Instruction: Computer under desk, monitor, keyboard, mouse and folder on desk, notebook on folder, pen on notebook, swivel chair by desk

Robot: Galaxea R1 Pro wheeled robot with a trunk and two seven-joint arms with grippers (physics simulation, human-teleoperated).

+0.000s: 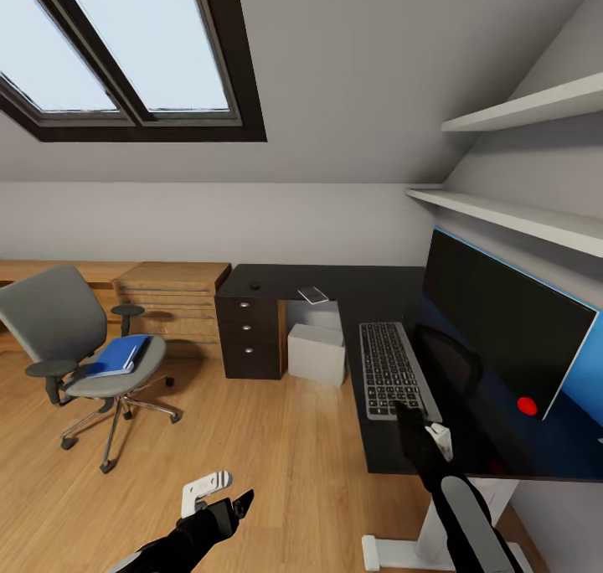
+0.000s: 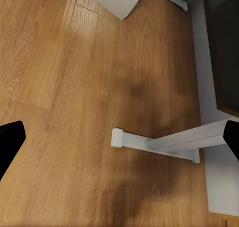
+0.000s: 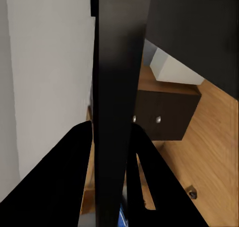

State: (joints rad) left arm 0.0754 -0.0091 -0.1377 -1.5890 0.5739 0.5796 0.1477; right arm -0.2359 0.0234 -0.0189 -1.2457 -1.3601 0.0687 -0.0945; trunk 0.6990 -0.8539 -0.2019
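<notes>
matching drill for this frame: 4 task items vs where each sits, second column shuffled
Things:
1. folder
2. computer
3. keyboard
4. mouse

Places:
A. on the floor under the desk
B. on the desk in front of the monitor
C. on the swivel chair seat
D. on the desk above the drawer unit

Pairs: 1-C, 2-A, 3-B, 4-D
</notes>
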